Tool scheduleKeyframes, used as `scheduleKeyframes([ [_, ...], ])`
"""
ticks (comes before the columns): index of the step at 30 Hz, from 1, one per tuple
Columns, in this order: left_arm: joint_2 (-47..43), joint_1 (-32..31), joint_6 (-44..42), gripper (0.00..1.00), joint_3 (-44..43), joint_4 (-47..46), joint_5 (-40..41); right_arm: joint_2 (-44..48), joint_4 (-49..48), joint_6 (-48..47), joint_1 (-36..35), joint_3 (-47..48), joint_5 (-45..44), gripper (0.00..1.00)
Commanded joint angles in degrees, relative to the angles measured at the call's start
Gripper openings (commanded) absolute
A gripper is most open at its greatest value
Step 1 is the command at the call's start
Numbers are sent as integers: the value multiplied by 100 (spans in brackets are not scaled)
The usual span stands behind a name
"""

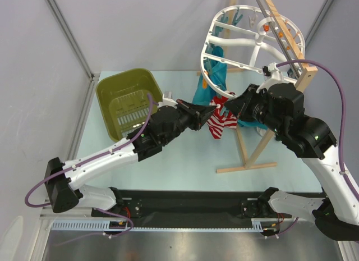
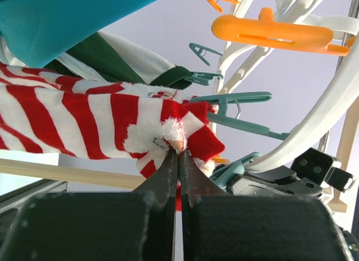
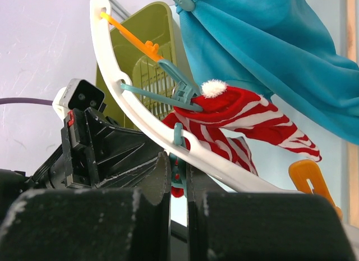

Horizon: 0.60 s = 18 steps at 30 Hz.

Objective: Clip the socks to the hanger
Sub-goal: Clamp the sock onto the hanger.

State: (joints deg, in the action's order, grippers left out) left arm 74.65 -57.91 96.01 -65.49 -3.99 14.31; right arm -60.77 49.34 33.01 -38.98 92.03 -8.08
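Note:
A red-and-white striped sock (image 1: 222,122) hangs under the near rim of the white oval hanger (image 1: 253,42). My left gripper (image 1: 211,111) is shut on the edge of a striped sock (image 2: 84,118), its tips (image 2: 178,152) pinching the cloth beside a teal clip (image 2: 241,104). My right gripper (image 1: 229,106) faces it from the right. In the right wrist view its fingers (image 3: 178,172) are shut on a small teal clip (image 3: 178,138) hanging from the hanger rim (image 3: 140,119). Another teal clip (image 3: 179,90) holds a striped sock (image 3: 241,112).
The olive-green basket (image 1: 126,98) stands on the table at the left. Teal cloths (image 1: 216,76) hang from the hanger, with a dark green cloth (image 2: 112,53) behind the sock. The wooden stand (image 1: 247,154) rises on the right. Orange clips (image 2: 269,31) sit on the rim.

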Motion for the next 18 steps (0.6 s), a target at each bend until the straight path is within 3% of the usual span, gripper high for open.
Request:
scheduleKeyframes([
  [1,-162,-63,85,0,-192,-304,-130,74,-144,74,-4,17,166,0],
  [18,-355,-124,138,0,-104,-462,-130,83,-118,38,-4,-18,69,0],
])
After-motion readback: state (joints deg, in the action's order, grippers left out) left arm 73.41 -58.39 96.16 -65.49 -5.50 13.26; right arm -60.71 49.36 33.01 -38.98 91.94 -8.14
